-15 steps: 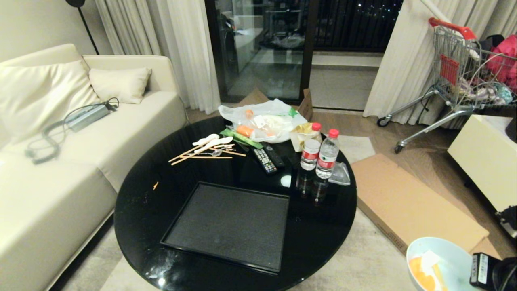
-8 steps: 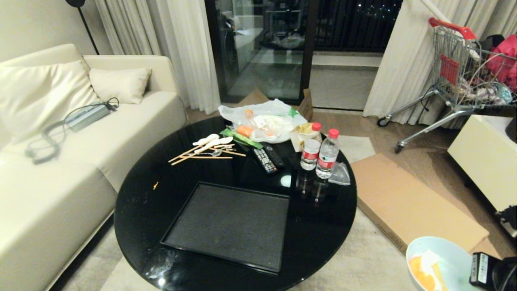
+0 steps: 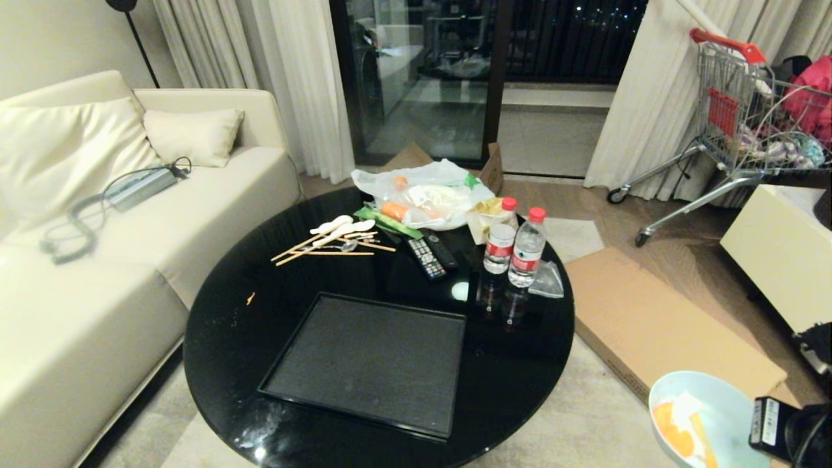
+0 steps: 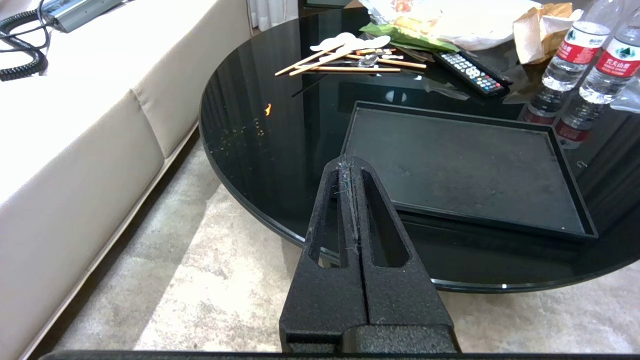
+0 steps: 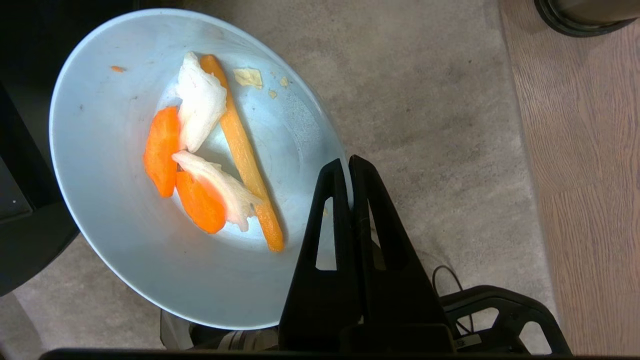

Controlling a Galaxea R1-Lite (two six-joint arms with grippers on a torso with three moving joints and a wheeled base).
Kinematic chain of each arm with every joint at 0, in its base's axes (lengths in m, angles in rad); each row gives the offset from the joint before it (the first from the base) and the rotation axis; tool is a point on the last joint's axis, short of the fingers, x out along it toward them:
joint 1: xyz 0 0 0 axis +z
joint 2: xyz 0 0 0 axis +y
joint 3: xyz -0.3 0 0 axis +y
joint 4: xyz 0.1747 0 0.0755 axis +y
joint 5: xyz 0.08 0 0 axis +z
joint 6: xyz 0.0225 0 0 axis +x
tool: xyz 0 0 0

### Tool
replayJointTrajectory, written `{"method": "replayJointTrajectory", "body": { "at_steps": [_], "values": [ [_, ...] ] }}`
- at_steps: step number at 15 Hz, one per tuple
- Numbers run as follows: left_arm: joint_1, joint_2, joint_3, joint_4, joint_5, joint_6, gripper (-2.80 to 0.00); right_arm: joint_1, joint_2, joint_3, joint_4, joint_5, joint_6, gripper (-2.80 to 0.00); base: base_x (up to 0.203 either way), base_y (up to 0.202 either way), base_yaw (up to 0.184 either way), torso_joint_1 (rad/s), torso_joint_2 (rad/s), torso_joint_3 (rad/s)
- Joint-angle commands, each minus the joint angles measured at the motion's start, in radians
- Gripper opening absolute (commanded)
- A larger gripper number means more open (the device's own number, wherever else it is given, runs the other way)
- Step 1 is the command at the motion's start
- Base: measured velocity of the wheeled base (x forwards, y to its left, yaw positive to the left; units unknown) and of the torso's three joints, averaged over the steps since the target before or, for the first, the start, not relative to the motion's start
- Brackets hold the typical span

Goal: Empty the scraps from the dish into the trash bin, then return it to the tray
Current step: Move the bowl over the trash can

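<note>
Living room at night, with a round black glass coffee table (image 3: 227, 351) next to a cream sofa (image 3: 97, 260). The large flat rectangular black tray (image 3: 370, 361) sits bare on that table, presumably waiting for the dish to come back. The left gripper (image 4: 350, 170) hangs off the table's near edge, fingers pressed together on nothing. Right of the table, over the rug, the right gripper (image 5: 348, 172) pinches the rim of the small round pale blue-white bowl (image 5: 125, 250), tipped a little, orange and white scraps (image 5: 210, 165) still inside. Only the black base ring of the trash bin (image 5: 575, 22) shows.

The small round pale blue-white bowl (image 3: 699, 416) was cut off by the head view's lower edge; the steel bin's black base ring (image 5: 580, 17) barely showed.
</note>
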Motion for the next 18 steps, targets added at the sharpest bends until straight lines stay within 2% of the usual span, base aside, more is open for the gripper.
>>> {"method": "replayJointTrajectory", "body": {
  "at_steps": [1, 8, 14, 18],
  "values": [
    [0.000, 0.000, 0.000, -0.001, 0.000, -0.001, -2.80, 0.001, 0.013, -0.004, 0.001, -0.002, 0.003, -2.80, 0.000, 0.000, 0.000, 0.000, 0.00, 0.000],
    [0.000, 0.000, 0.000, -0.002, -0.001, -0.004, -2.80, 0.001, 0.039, -0.005, -0.005, -0.002, 0.003, -2.80, 0.000, 0.000, 0.000, 0.000, 0.00, 0.000],
    [0.000, 0.000, 0.000, -0.002, 0.000, -0.002, -2.80, 0.002, 0.048, -0.004, -0.019, -0.002, 0.003, -2.80, -0.158, 0.000, -0.001, 0.002, 0.00, 0.003],
    [0.000, 0.000, 0.000, -0.002, 0.000, -0.002, -2.80, 0.001, 0.050, -0.009, -0.021, -0.002, 0.003, -2.80, -0.022, 0.000, 0.001, -0.003, 0.00, 0.002]
  ]
}}
